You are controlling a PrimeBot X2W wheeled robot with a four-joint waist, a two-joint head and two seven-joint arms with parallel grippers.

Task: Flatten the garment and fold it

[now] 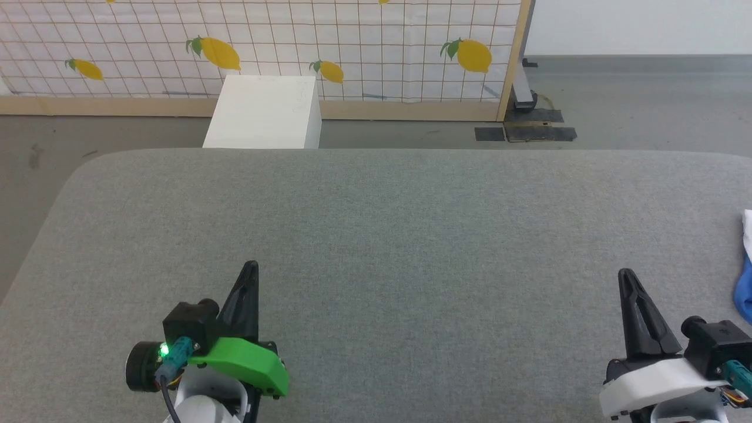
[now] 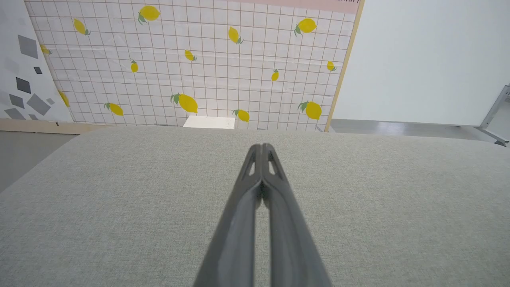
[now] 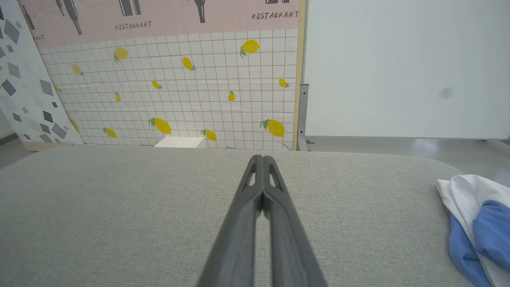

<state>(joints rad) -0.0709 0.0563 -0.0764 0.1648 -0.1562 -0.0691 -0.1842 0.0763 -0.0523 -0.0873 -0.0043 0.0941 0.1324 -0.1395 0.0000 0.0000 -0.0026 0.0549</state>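
Head view: the grey desk (image 1: 411, 223) has a rounded far-left corner and a straight far edge, with floor (image 1: 646, 100) beyond it. A white box (image 1: 264, 111) stands against that edge before a lemon-print panel (image 1: 352, 47). The left claw (image 1: 251, 267) and right claw (image 1: 626, 276) hover well apart, both pinched closed and empty, with bare cloth between and ahead of them. The garment (image 1: 746, 296) lies bunched at the desk's right side, cut by the frame.

Left wrist view: the left claw (image 2: 261, 147) has its fingers pressed together over open desk (image 2: 119, 191).

Right wrist view: the right claw (image 3: 261, 158) is closed and holds nothing. The garment (image 3: 478, 211) is crumpled near the right rim, white over blue, its heap running near-to-far. Which way it points cannot be told.
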